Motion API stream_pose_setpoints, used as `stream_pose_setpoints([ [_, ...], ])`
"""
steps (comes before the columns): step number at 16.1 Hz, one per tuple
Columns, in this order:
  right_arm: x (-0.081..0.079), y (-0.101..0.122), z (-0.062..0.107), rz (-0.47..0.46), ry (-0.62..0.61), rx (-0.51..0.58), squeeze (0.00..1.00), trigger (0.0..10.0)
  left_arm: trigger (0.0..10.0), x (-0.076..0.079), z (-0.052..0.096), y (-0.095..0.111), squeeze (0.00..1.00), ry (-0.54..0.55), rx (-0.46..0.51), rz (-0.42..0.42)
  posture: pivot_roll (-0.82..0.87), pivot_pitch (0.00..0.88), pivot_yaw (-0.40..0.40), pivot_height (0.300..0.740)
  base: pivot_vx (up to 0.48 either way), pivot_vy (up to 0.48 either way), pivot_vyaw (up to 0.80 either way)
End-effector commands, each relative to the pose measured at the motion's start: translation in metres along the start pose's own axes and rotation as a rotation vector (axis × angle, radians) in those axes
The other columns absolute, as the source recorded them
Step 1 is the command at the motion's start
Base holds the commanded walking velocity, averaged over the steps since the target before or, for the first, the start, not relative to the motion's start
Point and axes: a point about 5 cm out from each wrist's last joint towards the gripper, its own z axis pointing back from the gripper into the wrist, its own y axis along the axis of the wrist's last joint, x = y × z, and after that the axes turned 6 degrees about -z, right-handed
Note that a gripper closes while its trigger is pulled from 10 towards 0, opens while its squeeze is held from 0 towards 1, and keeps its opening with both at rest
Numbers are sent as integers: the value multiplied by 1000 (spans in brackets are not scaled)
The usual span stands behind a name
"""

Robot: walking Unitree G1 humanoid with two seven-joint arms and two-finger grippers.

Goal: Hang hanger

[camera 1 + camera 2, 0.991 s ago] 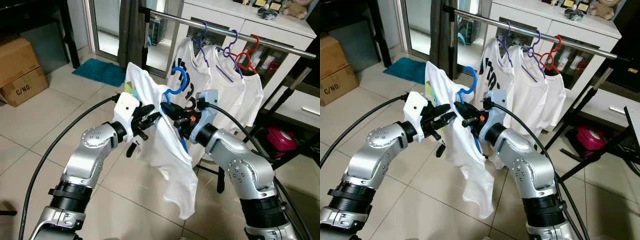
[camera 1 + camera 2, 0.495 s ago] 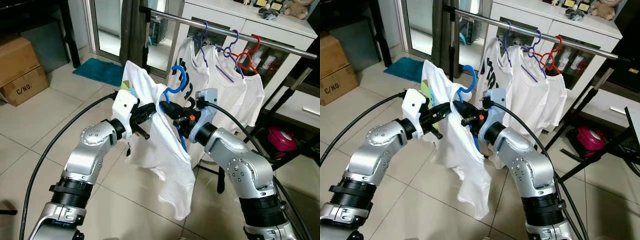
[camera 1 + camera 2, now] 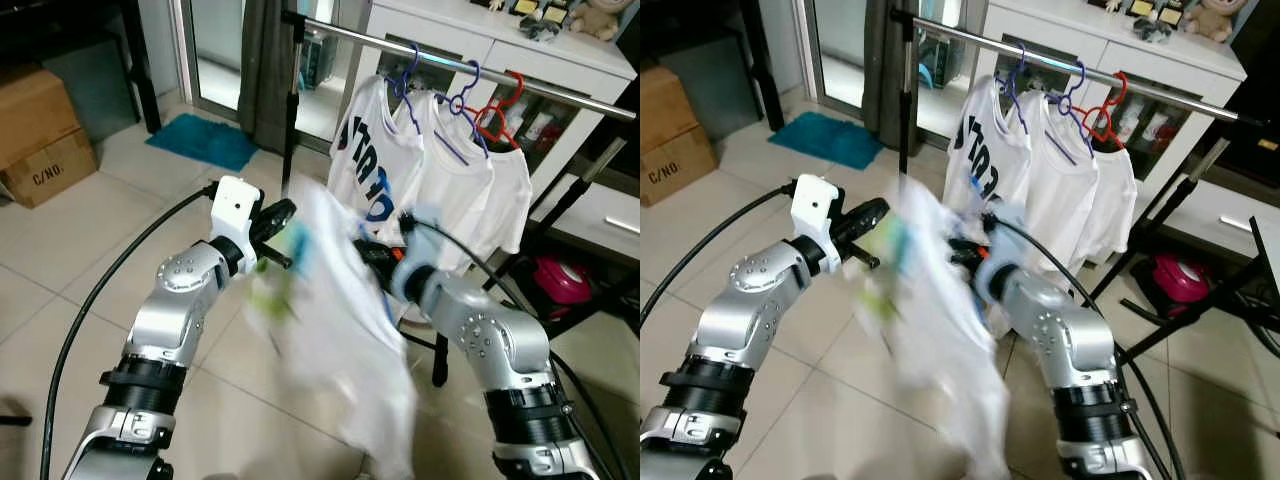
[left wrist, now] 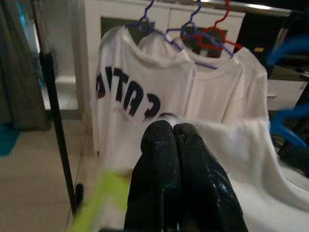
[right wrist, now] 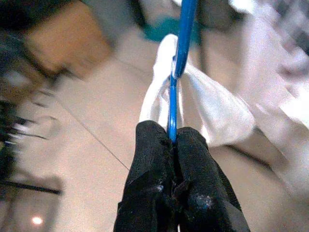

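**Two arms, one blurred shirt on a blue hanger**

Two silver arms rise from the bottom of the head views. Left gripper (image 3: pixel 278 212), centre-left of frame: fingers pressed together, nothing between them in its wrist view (image 4: pixel 175 145); it sits just beside the upper edge of the white shirt (image 3: pixel 345 340).

Shirt is motion-blurred, a pale smear from centre down to the lower middle of the frame, with a green-yellow patch near its upper left part. Hangs over the tiled floor (image 3: pixel 90 250).

Right gripper (image 5: pixel 173 137): fingers clamped on the thin stem of the blue hanger (image 5: pixel 179 58), white cloth bunched around the hanger just past the fingertips. In the head views this gripper is at centre, mostly in view at the right edge of the blurred shirt.

Black cables loop from both wrists down to the lower frame edges.

Behind, upper centre to upper right: metal clothes rail (image 3: pixel 560 88) on a black stand. Three white shirts hang there side by side — one with dark lettering (image 3: pixel 372 150) on a purple hanger (image 3: pixel 405 70), a second purple hanger (image 3: pixel 462 90), then a red hanger (image 3: pixel 500 105). The blue hanger is below and in front of the rail, apart from it.

Farther back: teal mat (image 3: pixel 200 142) upper left, cardboard box (image 3: pixel 40 140) at the left edge, white cabinet (image 3: pixel 500 40) behind the rail, pink object (image 3: pixel 560 278) on the floor at right.
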Motion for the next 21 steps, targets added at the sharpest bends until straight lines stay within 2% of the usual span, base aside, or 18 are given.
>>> stream_pose_setpoints([
  [1, 8, 7, 4, 1, -47, 22, 0, 10000, 0, 2, -3, 1, 0, 3, -7, 4, 20, 0, -155, 740, 0, 0, 0],
  [3, 4, 9, 4, -2, -27, 26, 0, 10000, 0, 5, -3, -1, 0, 0, -11, 14, 19, 0, -157, 740, 0, 0, 0],
  [5, -7, 13, 2, -12, 33, 39, 0, 10000, 0, 10, -4, -3, 0, -37, -18, 29, 19, 0, -159, 740, 0, 0, 0],
  [6, -10, 15, 2, -15, 53, 47, 0, 10000, 2980, 13, -4, -2, 0, -51, -17, 29, 19, 0, -159, 740, 0, 0, 0],
  [7, -17, 19, 3, -29, 108, 71, 0, 10000, 10000, 18, -4, 1, 0, -95, 6, 20, 17, 0, -159, 740, 0, 0, 0],
  [8, -28, 25, 6, -75, 216, 107, 0, 10000, 10000, 21, -4, 6, 1000, -108, 43, -19, 17, 0, -159, 740, 0, 0, 0],
  [9, -40, 30, 11, -103, 344, 131, 0, 10000, 10000, 14, -6, 8, 1000, -34, 30, -167, 17, 0, -159, 740, 0, 0, 0],
  [10, -43, 30, 12, -99, 378, 131, 0, 10000, 10000, 8, -7, 12, 1000, 39, 32, -282, 17, 0, -159, 740, 0, 0, 0],
  [11, -43, 29, 12, -94, 386, 126, 0, 10000, 10000, 4, -8, 21, 1000, 99, 67, -348, 19, 0, -166, 740, 0, 0, 0],
  [12, -43, 28, 11, -93, 394, 119, 0, 10000, 10000, 9, -8, 35, 1000, 128, 132, -374, 19, 0, -167, 740, 0, 0, 0],
  [13, -43, 27, 11, -93, 398, 117, 0, 10000, 10000, 11, -8, 39, 1000, 130, 150, -390, 19, 0, -167, 740, 0, 0, 0],
  [14, -43, 27, 11, -93, 400, 116, 0, 10000, 10000, 14, -8, 41, 1000, 122, 159, -383, 19, 0, -169, 740, 0, 0, 0],
  [16, -44, 29, 10, -90, 419, 115, 0, 10000, 10000, 22, -7, 45, 1000, 139, 212, -292, 16, 0, -173, 740, 0, 0, 0],
  [17, -44, 30, 10, -79, 426, 114, 0, 10000, 10000, 28, -8, 40, 1000, 107, 207, -231, 18, 0, -177, 740, 0, 0, 0],
  [18, -45, 31, 10, -68, 438, 112, 0, 10000, 10000, 40, -9, 38, 1000, 19, 221, -116, 17, 0, -178, 740, 0, 0, 0],
  [20, -46, 32, 10, -51, 443, 115, 0, 10000, 10000, 49, -9, 37, 1000, -37, 221, -55, 14, 0, -176, 740, 0, 0, 0],
  [21, -47, 33, 10, -45, 445, 117, 0, 10000, 10000, 50, -9, 36, 824, -47, 214, -27, 13, 0, -175, 740, 0, 0, 0],
])
